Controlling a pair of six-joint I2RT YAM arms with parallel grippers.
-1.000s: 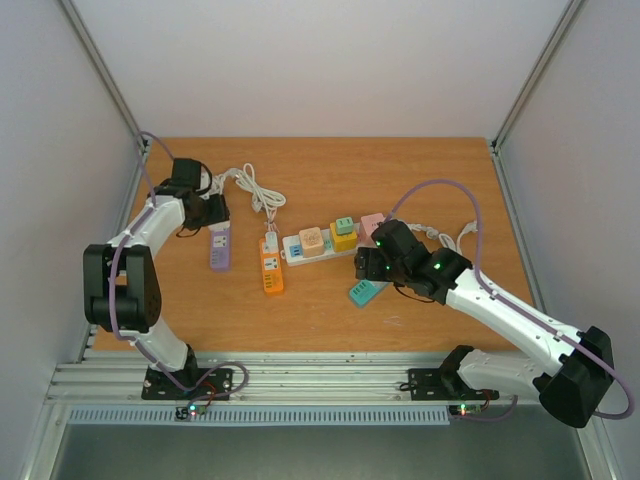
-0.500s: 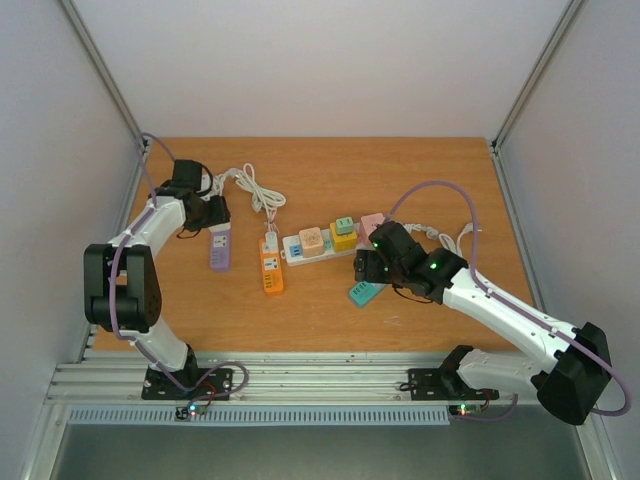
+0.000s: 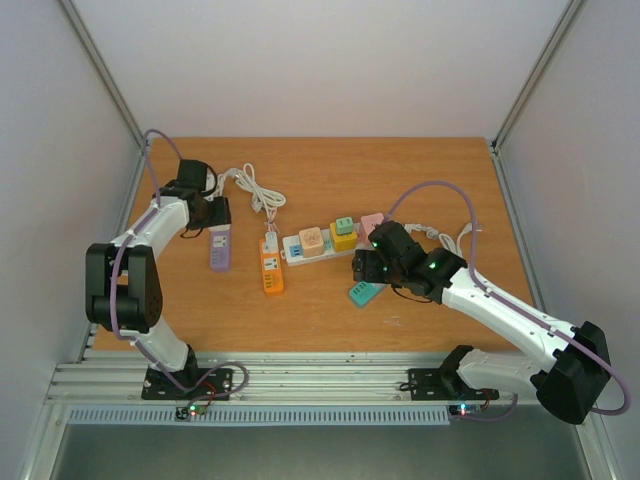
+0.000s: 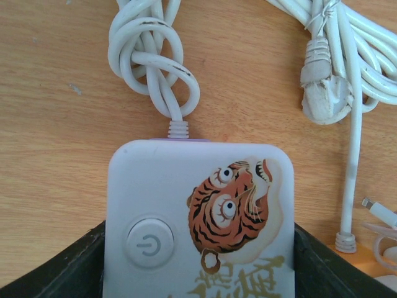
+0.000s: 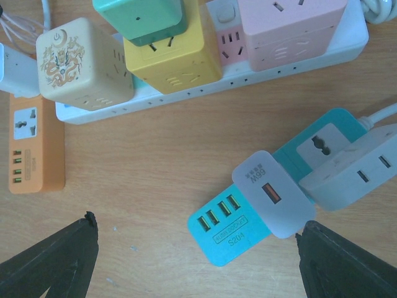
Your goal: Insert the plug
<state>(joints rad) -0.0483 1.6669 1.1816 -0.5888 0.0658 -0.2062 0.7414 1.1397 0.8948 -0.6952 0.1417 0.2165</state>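
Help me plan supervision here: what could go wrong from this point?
1. The right hand hangs open over the teal strip, which carries a grey charger and a white adapter; closing might catch the wrong one.
2. The left hand clamps the white tiger-print adapter at the purple strip, whose knotted cord lies beside another cable bundle; moving it may drag both.

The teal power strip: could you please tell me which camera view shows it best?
The right wrist view shows the teal power strip best: its USB ports and the grey charger on it are clear. The top external view gives only a small teal patch beside the right gripper. The left wrist view misses it.
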